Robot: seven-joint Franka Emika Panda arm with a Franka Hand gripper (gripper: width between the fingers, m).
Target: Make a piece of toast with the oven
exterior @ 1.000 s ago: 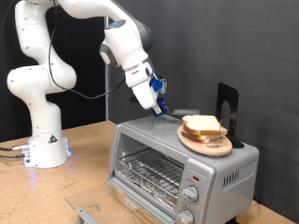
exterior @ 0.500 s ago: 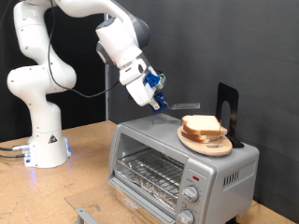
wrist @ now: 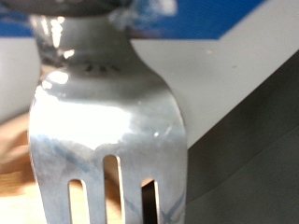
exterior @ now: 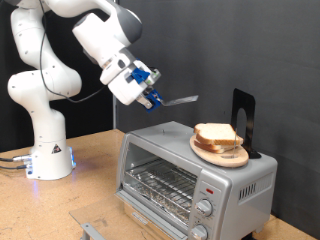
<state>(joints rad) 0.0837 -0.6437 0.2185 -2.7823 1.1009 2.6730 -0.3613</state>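
Note:
The oven [exterior: 170, 175] is a silver toaster oven on the wooden table, door folded down open, wire rack showing inside. On its roof a round wooden board [exterior: 222, 154] carries two stacked slices of pale bread; the piece of toast [exterior: 213, 132] lies on top. My gripper [exterior: 150, 97] is in the air above and to the exterior view's left of the oven, shut on a metal spatula [exterior: 180, 100] that points towards the exterior view's right. The spatula's slotted blade fills the wrist view [wrist: 107, 121]. The spatula touches nothing.
A black upright stand [exterior: 243, 118] sits on the oven roof behind the board. The oven's knobs [exterior: 207, 205] are on its right front. The robot's white base [exterior: 45, 150] stands at the exterior view's left. The open oven door's handle shows at the exterior view's lower edge.
My gripper has swung up and towards the exterior view's left with the spatula, away from the bread and the oven roof. The bread and board have not moved.

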